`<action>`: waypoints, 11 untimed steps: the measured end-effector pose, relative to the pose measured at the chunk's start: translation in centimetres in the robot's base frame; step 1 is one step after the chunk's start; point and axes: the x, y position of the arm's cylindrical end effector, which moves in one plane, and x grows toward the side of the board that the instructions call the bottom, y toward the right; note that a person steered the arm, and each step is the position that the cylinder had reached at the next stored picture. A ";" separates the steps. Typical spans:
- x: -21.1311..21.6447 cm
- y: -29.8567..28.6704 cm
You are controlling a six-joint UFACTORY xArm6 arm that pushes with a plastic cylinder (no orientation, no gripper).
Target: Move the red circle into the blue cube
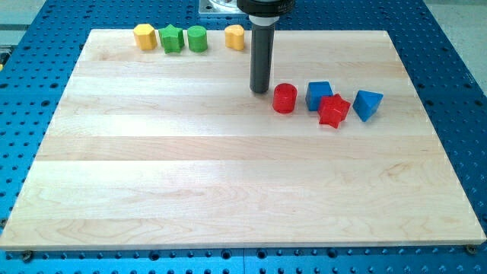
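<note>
Blue perforated metal is framing a pale wooden bench (228, 175) that is filling most of the frame. My tip (260, 91) is resting on the wood in the upper middle of the frame, just up and to the left of the red circle (284, 99), near it but seemingly not yet touching. No fingers are fitted on this rod, so nothing is opening or clamping. The red circle is sitting just left of the blue cube (319, 95), with a narrow gap showing between them. A red star (333, 111) is crowding the cube's lower right, and a blue triangular block (367, 104) is lying further right. Along the upper left edge, a yellow hexagon (144, 36), a green star (172, 38), a green circle (197, 38) and a yellow block (235, 36) are lining up, well apart from the action. I am judging the approach step as nearly finished; the next move is calling for a short rightward push, angled slightly downward, closing the gap without knocking the cube aside.
</note>
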 end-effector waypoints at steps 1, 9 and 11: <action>0.0 0.0; -1.0 -3.4; -3.2 -5.4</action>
